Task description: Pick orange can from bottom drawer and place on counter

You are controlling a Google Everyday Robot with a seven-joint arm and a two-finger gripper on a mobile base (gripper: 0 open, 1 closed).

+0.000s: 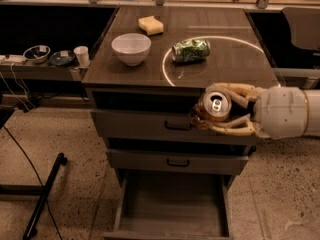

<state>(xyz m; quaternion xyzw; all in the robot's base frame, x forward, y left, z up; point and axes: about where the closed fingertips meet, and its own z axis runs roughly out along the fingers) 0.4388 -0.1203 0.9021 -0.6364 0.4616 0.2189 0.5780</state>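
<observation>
The orange can (216, 105) is sitting clamped between the fingers of the gripper (206, 110), its silver top facing the camera, in front of the upper drawer just below the near right edge of the counter (235, 61). Below, to the left, the bottom drawer (170, 206) is standing pulled out. On the counter, a green can (191, 50) is lying on its side, with a white bowl (131, 48) to its left and a yellow sponge (151, 25) farther back.
</observation>
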